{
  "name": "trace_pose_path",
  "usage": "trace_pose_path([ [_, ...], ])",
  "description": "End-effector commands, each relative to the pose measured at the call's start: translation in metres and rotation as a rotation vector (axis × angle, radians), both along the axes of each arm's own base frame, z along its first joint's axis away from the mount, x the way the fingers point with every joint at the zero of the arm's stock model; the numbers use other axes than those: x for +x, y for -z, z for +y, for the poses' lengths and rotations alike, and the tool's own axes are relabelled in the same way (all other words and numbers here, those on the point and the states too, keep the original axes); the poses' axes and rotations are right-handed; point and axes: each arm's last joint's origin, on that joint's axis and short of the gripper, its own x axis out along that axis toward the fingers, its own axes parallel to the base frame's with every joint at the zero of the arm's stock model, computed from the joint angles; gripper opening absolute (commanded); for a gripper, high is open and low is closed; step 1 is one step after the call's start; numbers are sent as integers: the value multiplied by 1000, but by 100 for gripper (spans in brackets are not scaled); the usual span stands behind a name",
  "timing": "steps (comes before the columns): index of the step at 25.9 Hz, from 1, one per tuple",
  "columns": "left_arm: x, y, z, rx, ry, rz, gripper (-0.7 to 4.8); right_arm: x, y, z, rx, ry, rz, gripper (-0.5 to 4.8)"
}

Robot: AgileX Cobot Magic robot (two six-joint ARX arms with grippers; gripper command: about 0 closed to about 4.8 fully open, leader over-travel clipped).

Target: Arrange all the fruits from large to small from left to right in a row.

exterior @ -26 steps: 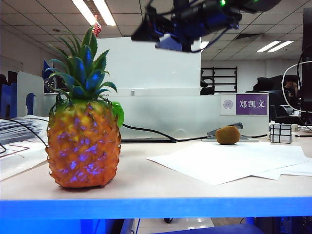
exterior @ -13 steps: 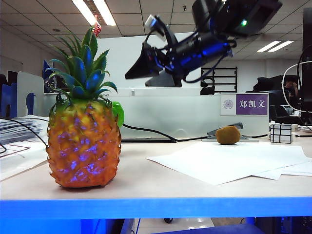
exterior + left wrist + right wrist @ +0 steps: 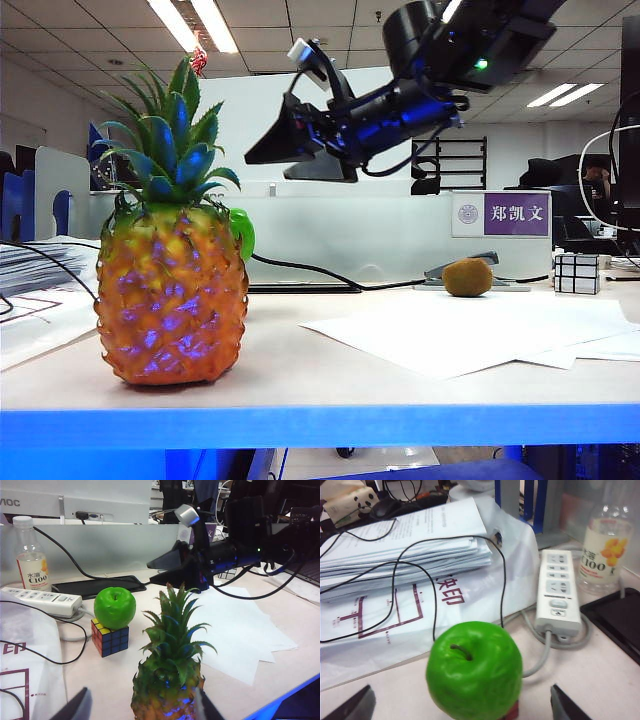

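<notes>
The pineapple (image 3: 170, 290) stands at the table's front left. In the left wrist view my left gripper (image 3: 141, 712) is open, with one finger on each side of the pineapple (image 3: 167, 680). The green apple (image 3: 115, 607) rests on a dark puzzle cube (image 3: 110, 636) behind it; from the exterior only an edge of the apple (image 3: 243, 232) shows. My right gripper (image 3: 265, 150) hangs open above the table, right of the pineapple's crown. In the right wrist view this gripper (image 3: 461, 710) faces the apple (image 3: 474, 672) with empty fingers wide on both sides. The kiwi (image 3: 467, 277) lies far right.
A silver mirror cube (image 3: 578, 272) sits right of the kiwi. White sheets (image 3: 470, 330) cover the table's right half. Behind the apple are a power strip (image 3: 558, 592), a drink bottle (image 3: 605, 555), cables, a paper stack (image 3: 405, 545) and a black pad (image 3: 97, 586).
The right arm has come down from the top of the exterior view and swung left, its open gripper now pointing almost level towards the pineapple's side. Pineapple and kiwi have not moved.
</notes>
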Motion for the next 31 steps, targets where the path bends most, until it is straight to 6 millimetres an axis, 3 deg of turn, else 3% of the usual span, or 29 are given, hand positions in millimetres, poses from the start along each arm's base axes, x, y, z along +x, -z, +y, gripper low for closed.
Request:
trace_pose_path([
  [1,-1,-2,0,4,-3,-22,271,2,-2,7,-2,-27,-40,479],
  [11,-1,-2,0,4,-3,-23,271,9,7,20,-26,-56,-88,479],
  [21,-1,-2,0,4,-3,-22,271,2,15,38,-50,-78,-139,479],
  [31,-1,-2,0,3,-2,-22,271,6,28,42,-64,-58,-132,479],
])
